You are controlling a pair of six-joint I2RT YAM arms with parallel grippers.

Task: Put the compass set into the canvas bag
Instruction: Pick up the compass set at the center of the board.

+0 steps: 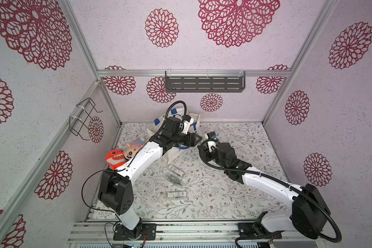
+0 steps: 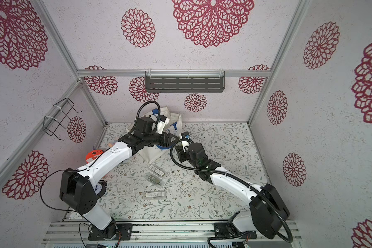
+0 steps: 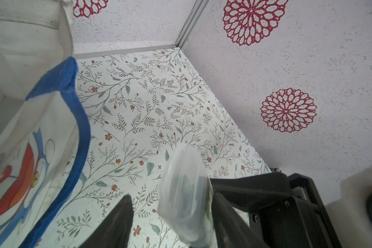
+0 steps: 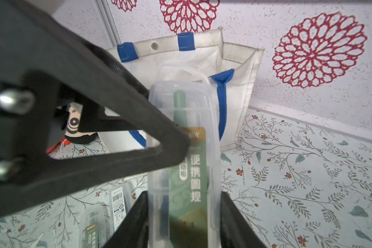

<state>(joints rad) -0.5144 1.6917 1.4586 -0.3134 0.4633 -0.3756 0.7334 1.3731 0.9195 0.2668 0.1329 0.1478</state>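
Compass set point(image 4: 185, 150) clamped in right pincer point(image 4: 184, 201), left pincer point(image 3: 170, 196) spread around it.

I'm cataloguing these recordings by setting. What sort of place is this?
Probably a lab robot test cell, not a home: two arms bolted to a base rail, aluminium framing around wallpapered panels, and a floral-covered tabletop.

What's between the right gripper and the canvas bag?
The open left gripper, straddling the clear compass set the right gripper holds. Right wrist view shows it.

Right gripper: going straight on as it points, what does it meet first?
Likely a finger of the left gripper, beside the held compass set just ahead; beyond, the canvas bag. Depth unclear.
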